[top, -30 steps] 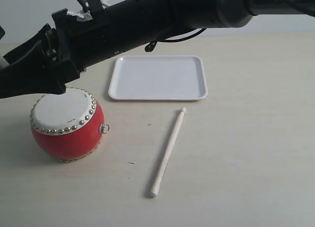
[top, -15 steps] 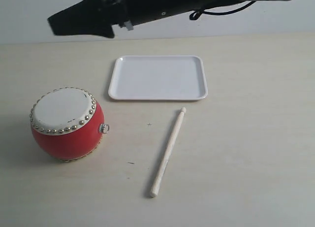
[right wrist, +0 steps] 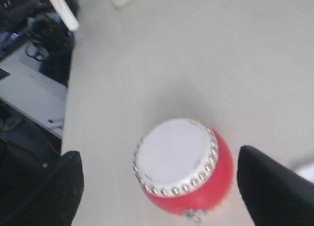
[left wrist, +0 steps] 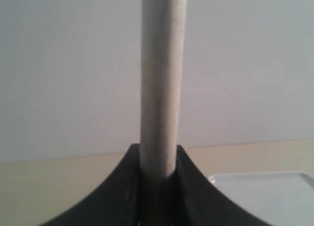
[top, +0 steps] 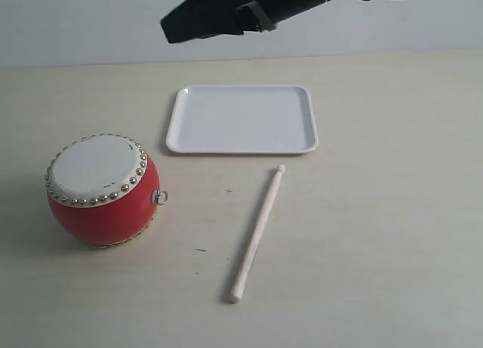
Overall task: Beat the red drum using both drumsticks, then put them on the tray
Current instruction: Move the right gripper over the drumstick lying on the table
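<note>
Left pincer (left wrist: 158, 160): clamped tight on a pale stick (left wrist: 163, 79), which stands straight out of the jaws.
Right pincer (right wrist: 162, 187): jaws spread wide, hovering to the right of the red drum (right wrist: 179, 162).
Drum: on the table (top: 377, 250), at 9 o'clock of the loose stick (top: 258, 231).
Tray (top: 241, 118): at 12 o'clock of that stick, just clear of its tip.

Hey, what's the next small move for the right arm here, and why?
Probably swing the right end effector over to the loose drumstick lying on the table in front of the tray and lower onto it. Its jaws stand open and empty to the right of the red drum, while the left end effector grips the other drumstick; beating needs both.
</note>
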Controlling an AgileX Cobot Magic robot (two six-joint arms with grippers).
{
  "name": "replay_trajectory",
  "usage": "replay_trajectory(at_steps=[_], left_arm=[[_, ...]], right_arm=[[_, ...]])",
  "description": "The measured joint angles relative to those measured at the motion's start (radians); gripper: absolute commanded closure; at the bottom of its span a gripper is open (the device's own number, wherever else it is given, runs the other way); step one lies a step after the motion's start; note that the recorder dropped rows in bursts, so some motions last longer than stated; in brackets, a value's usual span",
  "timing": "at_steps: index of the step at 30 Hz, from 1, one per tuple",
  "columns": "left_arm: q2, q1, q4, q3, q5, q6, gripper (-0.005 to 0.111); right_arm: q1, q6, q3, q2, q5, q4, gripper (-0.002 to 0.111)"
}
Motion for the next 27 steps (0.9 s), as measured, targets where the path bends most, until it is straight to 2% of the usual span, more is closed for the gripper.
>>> replay_trajectory(at_steps=[4, 7, 9, 12, 14, 17, 21, 27], left_arm=[[0.140, -0.004, -0.007, -0.062, 0.119, 0.000, 0.107], [0.253, -0.047, -0.012, -0.113, 0.185, 0.000, 0.107], [0.325, -0.108, -0.014, -0.164, 0.282, 0.015, 0.107], [0.406, -0.211, -0.050, -0.257, 0.496, 0.090, 0.107], [0.441, -0.275, -0.132, -0.320, 0.629, 0.199, 0.107], [0.462, -0.335, -0.282, -0.380, 0.743, 0.381, 0.107], [0.466, -0.350, -0.416, -0.397, 0.791, 0.508, 0.107], [0.468, -0.350, -0.465, -0.397, 0.848, 0.557, 0.107]], right_arm=[[0.000, 0.195, 0.000, -0.043, -0.057, -0.223, 0.030], [0.000, 0.355, 0.000, -0.062, -0.107, -0.341, 0.030], [0.000, 0.468, 0.000, -0.075, -0.126, -0.435, 0.030], [0.000, 0.657, 0.000, -0.098, -0.131, -0.612, 0.030], [0.004, 0.788, 0.000, -0.113, -0.131, -0.739, 0.030], [0.027, 0.978, 0.000, -0.131, -0.118, -0.929, 0.030], [0.091, 1.136, 0.000, -0.154, -0.038, -1.060, 0.030], [0.217, 1.317, 0.000, -0.157, 0.070, -1.112, 0.030]])
